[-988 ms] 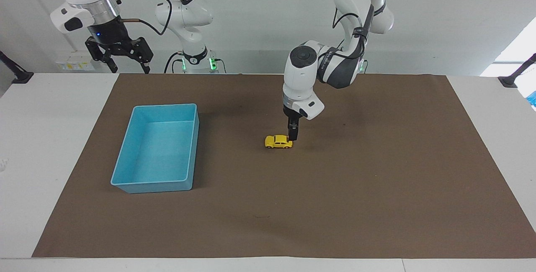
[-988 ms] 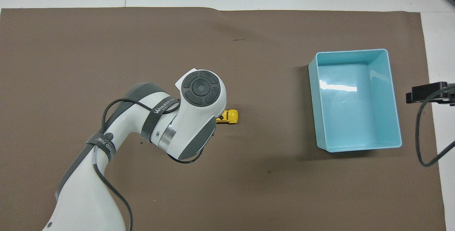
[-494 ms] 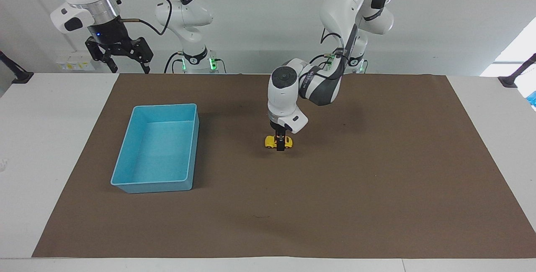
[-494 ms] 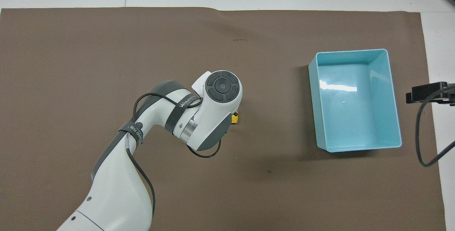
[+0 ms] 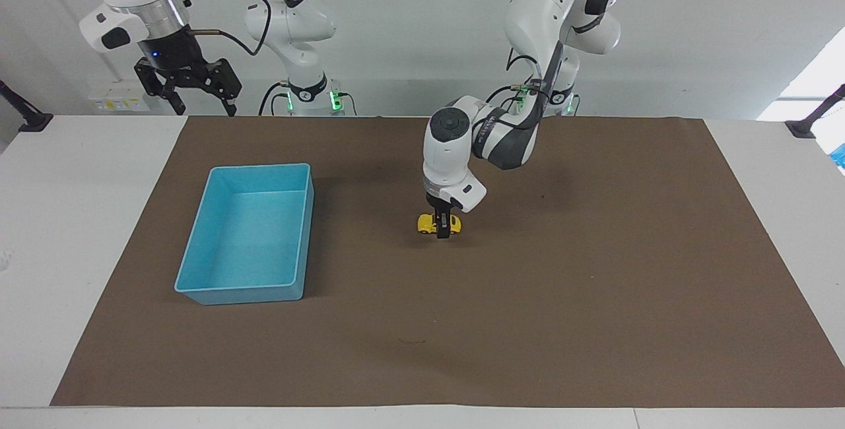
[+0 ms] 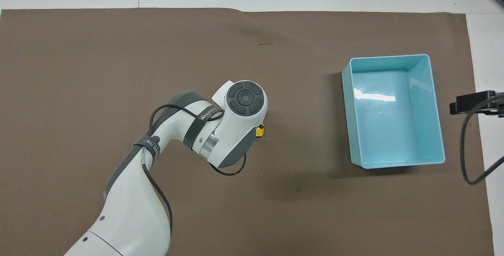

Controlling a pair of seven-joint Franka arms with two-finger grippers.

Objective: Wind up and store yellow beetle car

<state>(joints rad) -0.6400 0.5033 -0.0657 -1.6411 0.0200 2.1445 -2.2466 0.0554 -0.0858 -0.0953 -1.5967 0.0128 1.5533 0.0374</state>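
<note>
In the facing view, the right gripper (image 5: pixel 196 100) waits with its fingers spread wide, up in the air over the right arm's end of the tabletop (image 5: pixel 79 171). Next comes the empty light blue plastic bin (image 5: pixel 245 234), then the tiny yellow beetle car (image 5: pixel 429 224) on the brown mat (image 5: pixel 594 284). A second ago the left gripper (image 5: pixel 443 227) stood at the car's end toward the left arm; now it straddles the car's middle, fingers closing around the body, though a firm clamp cannot be confirmed. Likely the grasp for winding is starting. The overhead view hides this under the wrist: only a yellow sliver (image 6: pixel 260 131) shows, though the bin's (image 6: pixel 393 110) bare floor is plain there.
</note>
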